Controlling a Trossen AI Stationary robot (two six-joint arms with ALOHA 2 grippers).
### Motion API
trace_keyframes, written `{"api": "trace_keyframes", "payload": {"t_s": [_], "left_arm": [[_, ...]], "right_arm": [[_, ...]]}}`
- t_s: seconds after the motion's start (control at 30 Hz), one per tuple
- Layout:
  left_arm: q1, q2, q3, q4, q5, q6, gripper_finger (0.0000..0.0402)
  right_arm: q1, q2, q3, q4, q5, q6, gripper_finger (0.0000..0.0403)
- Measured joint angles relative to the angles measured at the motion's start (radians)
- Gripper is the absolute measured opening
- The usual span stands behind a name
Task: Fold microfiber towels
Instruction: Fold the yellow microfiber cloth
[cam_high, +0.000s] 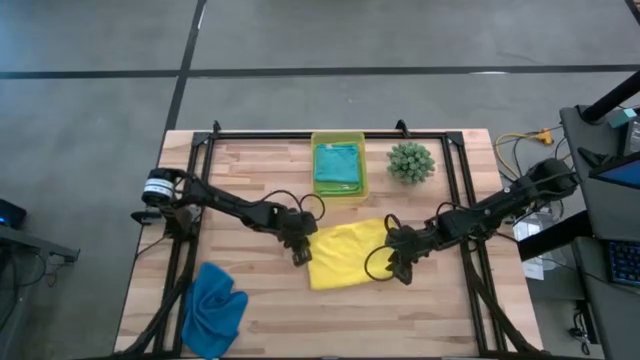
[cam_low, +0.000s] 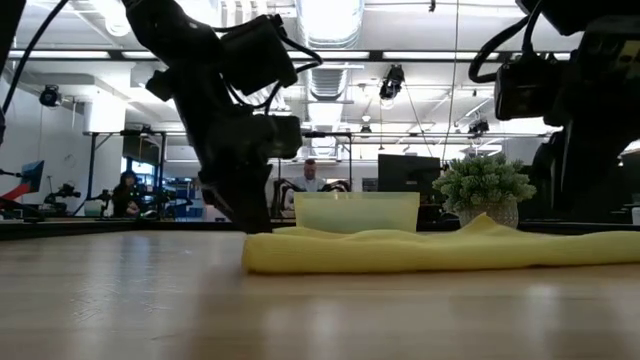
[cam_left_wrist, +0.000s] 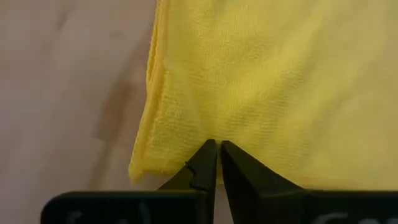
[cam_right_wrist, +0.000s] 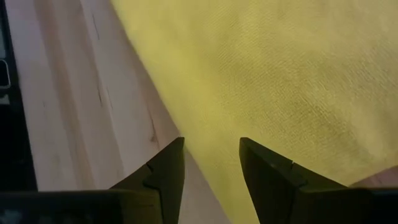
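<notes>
High view first: the yellow towel (cam_high: 347, 253) lies flat near the middle of the table (cam_high: 270, 325), with one arm at each of its side edges. That pairing suits a fold, one edge taken by each arm so the cloth can be carried over evenly.

The left gripper (cam_high: 300, 251) sits at the towel's left edge. Its wrist view shows the two dark fingers pressed together, their tips meeting right on the hem of the yellow towel (cam_left_wrist: 249, 87), near a corner. I take it to be pinching the hem, though how much cloth sits between the tips is hidden.

The right gripper (cam_high: 403, 268) is at the opposite edge. Through its wrist camera the jaws stand apart, straddling the border of the yellow towel (cam_right_wrist: 280, 68) with bare wood on one side. It holds nothing yet; it looks set to close on that edge.

From table height the towel reads as a low yellow ridge, apparently already doubled on the left.

The other cloths are elsewhere. A blue towel (cam_high: 215, 305) lies crumpled at the near left corner, and a teal towel (cam_high: 337, 165) sits in the bin (cam_high: 362, 168) at the far side, beside the plant (cam_high: 411, 162). Folding seems well under way.
</notes>
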Motion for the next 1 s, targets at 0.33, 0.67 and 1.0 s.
{"api": "trace_keyframes", "payload": {"t_s": [0.33,0.67,1.0], "left_arm": [[-0.103,0.05,0.002,-0.011,0.142,-0.205,0.0013],[-0.195,0.109,0.027,0.266,0.459,-0.336,0.0007],[-0.122,-0.007,0.072,0.307,0.119,-0.199,0.0]], "right_arm": [[0.011,-0.041,0.01,0.001,0.005,-0.002,0.0148],[0.04,-0.107,0.01,0.003,0.056,-0.02,0.0148],[0.162,-0.252,0.011,0.033,0.203,0.035,0.0148]]}}
